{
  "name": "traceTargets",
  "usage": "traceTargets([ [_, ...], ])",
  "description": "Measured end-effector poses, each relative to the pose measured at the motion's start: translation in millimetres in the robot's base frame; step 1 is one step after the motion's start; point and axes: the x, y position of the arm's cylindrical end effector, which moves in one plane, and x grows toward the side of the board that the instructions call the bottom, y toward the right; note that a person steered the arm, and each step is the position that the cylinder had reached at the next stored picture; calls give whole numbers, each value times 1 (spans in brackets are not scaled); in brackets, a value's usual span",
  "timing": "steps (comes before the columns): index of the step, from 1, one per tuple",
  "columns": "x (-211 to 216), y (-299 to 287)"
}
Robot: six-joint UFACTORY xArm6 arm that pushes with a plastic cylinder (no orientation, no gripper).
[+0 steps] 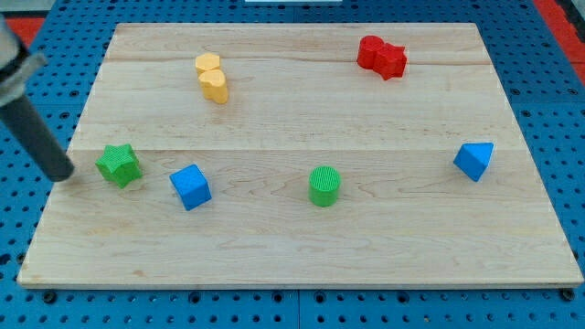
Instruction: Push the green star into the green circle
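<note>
While my tip [62, 174] rests left, green star [119, 165] lies just beside it

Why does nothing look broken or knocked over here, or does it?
Nothing stands out. Every block sits flat and whole on the wooden board. My tip rests just left of the green star, with the blue cube between it and the green circle.

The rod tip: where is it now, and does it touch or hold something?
My tip: no jaws, holds nothing; it sits just left of the green star, a small gap showing between them.
</note>
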Motion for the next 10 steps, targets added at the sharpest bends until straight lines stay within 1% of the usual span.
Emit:
traceTargets([
  [2,-37,127],
  [3,-40,185],
  [4,-29,223],
  [5,-42,189],
  [6,-20,187],
  [7,-10,253],
  [8,-3,286],
  [9,-24,282],
  [10,-42,256],
])
